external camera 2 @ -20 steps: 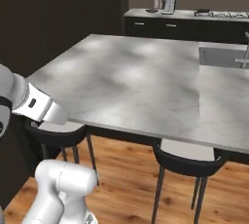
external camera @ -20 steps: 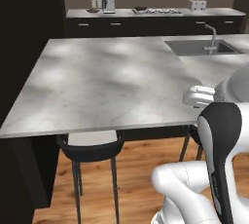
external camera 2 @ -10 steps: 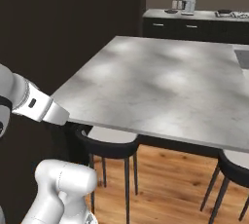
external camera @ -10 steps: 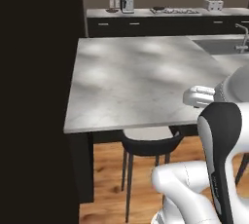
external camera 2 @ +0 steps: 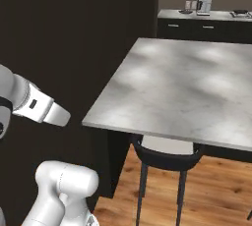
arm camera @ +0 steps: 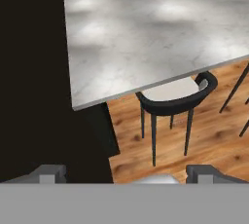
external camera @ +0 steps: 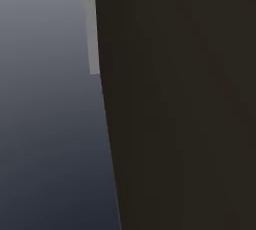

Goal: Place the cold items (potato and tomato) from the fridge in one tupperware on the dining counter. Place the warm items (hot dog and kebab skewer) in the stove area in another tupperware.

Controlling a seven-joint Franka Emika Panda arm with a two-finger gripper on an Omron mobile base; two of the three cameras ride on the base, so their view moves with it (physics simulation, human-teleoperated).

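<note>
Base turned left; dark cabinet (external camera 2: 74,48) nearer, counter (external camera 2: 197,87) rightward.

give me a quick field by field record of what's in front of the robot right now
surface: grey marble-look counter, nothing seen on it
seating: black stool with pale seat, tucked under the counter's near edge
floor: brown wood planks
left side: tall dark cabinet wall, close beside the counter
background: dark back counter carrying a white coffee machine
gripper: open, holding nothing, aimed down at the stool and floor
task items: no tupperware, potato, tomato, hot dog or skewer in sight
</note>
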